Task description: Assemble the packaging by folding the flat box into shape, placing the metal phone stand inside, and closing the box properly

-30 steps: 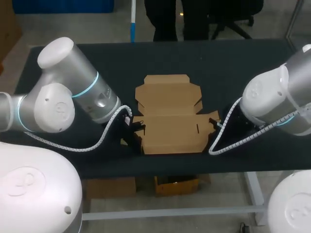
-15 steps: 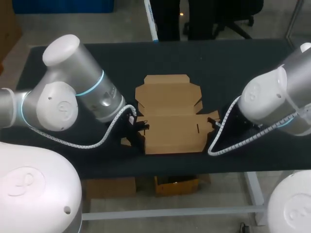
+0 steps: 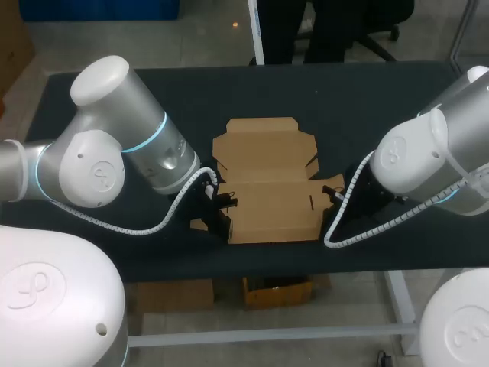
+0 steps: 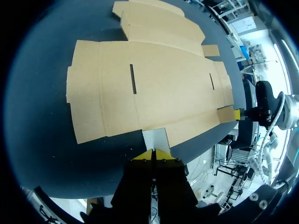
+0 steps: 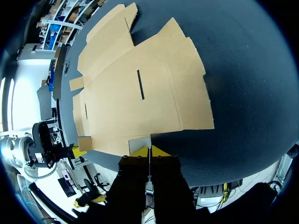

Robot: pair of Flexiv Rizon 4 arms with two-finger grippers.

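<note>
The flat brown cardboard box [image 3: 267,180] lies unfolded at the middle of the black table, its lid panel toward the far side. At the box's left edge, my left gripper [image 3: 220,205] is shut on a small side flap [image 4: 155,138], yellow tips pressed together in the left wrist view [image 4: 155,155]. My right gripper [image 3: 331,195] is at the right edge, likewise shut on a small side flap [image 5: 140,142], as its own wrist view shows [image 5: 149,151]. Each wrist view looks across the box [image 4: 159,88] [image 5: 140,98] to the other gripper. No phone stand is in view.
The black table [image 3: 367,99] has bare surface behind and to both sides of the box. The table's front edge runs just below the box's near edge. Both arms' white cables hang close to that front edge.
My left arm has swung a little to the right, toward the box, and the right arm has shifted slightly left. The box has barely moved. Both grippers stay shut.
</note>
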